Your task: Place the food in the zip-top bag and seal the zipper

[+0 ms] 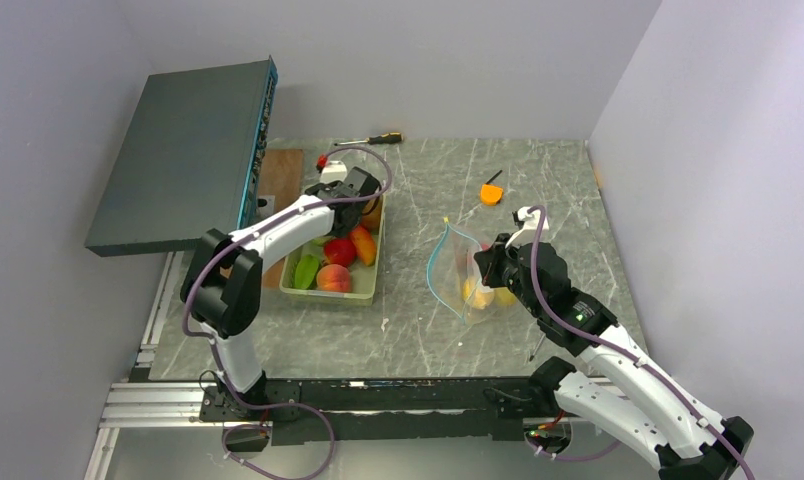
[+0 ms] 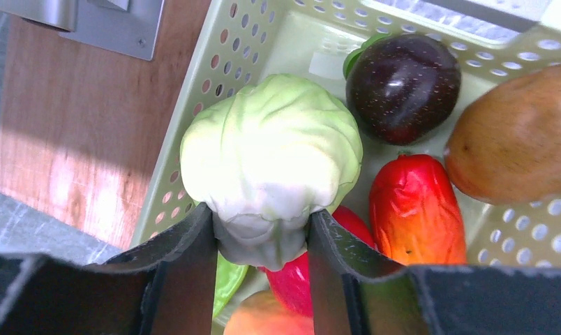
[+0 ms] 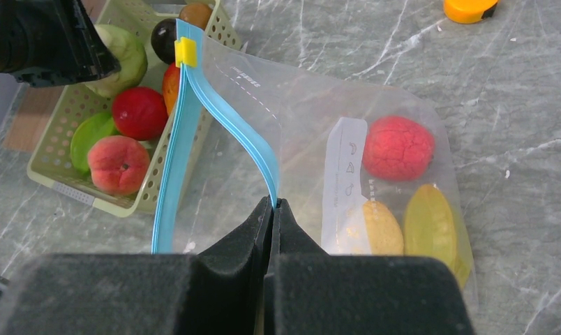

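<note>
Cabbage tight in left jaws over produce tray; right jaws tight on zipper of bag with three fruits

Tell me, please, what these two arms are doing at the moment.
The left gripper is shut on a pale green cabbage at the green tray, where several other pieces of food lie. The right gripper pinches the zipper, holding the zip-top bag open. Inside it lie a red piece, a yellow one and a yellow-green one.
</note>
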Controlling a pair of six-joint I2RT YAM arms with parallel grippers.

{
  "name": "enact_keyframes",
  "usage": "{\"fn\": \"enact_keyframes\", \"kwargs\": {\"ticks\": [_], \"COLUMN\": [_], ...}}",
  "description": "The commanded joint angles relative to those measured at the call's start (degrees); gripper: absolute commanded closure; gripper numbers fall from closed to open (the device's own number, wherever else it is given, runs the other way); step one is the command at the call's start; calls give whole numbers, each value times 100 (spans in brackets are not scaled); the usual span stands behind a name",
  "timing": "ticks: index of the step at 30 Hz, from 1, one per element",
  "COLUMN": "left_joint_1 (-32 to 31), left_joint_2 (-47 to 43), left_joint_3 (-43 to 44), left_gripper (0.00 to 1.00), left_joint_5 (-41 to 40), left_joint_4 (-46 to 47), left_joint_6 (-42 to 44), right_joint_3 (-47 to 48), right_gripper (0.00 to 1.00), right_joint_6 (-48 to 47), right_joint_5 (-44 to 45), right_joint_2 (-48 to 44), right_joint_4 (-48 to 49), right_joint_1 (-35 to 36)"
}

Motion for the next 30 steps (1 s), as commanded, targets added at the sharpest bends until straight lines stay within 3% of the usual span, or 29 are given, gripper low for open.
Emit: {"fn": "enact_keyframes", "kwargs": {"ticks": [1,10,22,30], "left_joint_1": [-256,-625,-828,-1289], "left_joint_2": [-529,-1599,-3484,-3797], "left_joint_3": [380,360,-591,-756], "left_gripper": [66,66,72,77], "left_joint_5": [-585,-334,2287,3550], "left_joint_4": [-369,-648,470,906], "left_joint_6": [74,154,628,609], "right_joint_3": [77,59,68,52], "right_gripper": [100,100,100,100], "right_joint_6": [-38,-24,-55,-64], "right_joint_5": [130,87,3,-77], "right_joint_2": [14,46,31,52], "right_joint_4": [243,278,304,354], "right_joint_1": [19,19,19,21]}}
